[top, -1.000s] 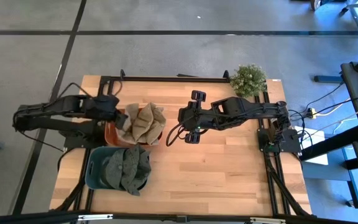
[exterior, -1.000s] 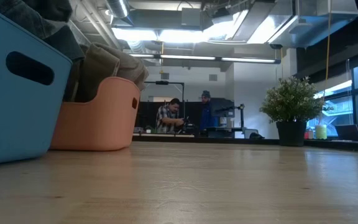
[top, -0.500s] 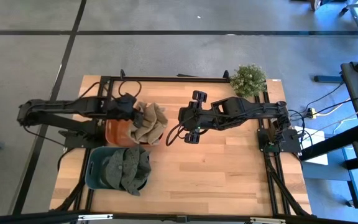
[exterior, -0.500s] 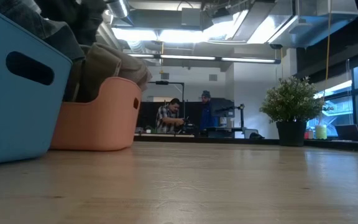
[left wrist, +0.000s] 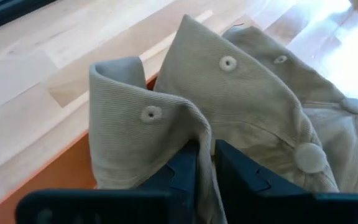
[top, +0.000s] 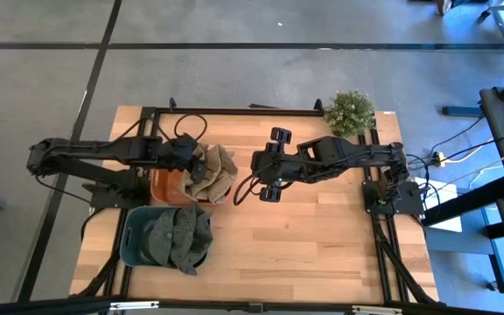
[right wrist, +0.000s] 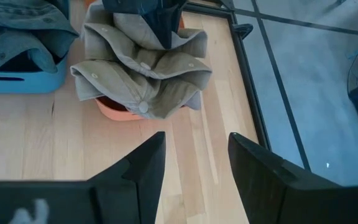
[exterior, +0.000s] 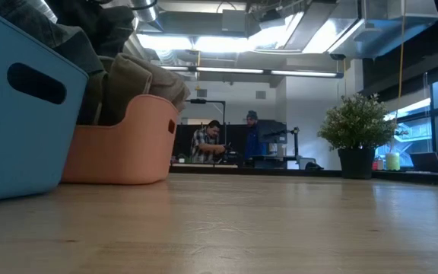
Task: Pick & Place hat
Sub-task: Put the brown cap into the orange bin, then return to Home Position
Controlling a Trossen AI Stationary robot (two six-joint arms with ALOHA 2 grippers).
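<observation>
The hats (top: 208,171) piled in the orange bin (top: 157,186) are khaki tan with matching round buttons. The blue bin (top: 133,245) holds dark olive-green hats (top: 179,238). The desk (top: 322,236) is pale wood in long plank stripes, edged by a black frame. Both arms are black. The potted plant (top: 350,111) is speckled green, its pot dark.

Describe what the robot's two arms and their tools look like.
Both arms are dark, near-black jointed links with black cables looping alongside. The left tool has slim dark fingers with angular, stepped inner faces. The right tool ends in broad, flat dark fingers; faint pale lettering marks its body.
</observation>
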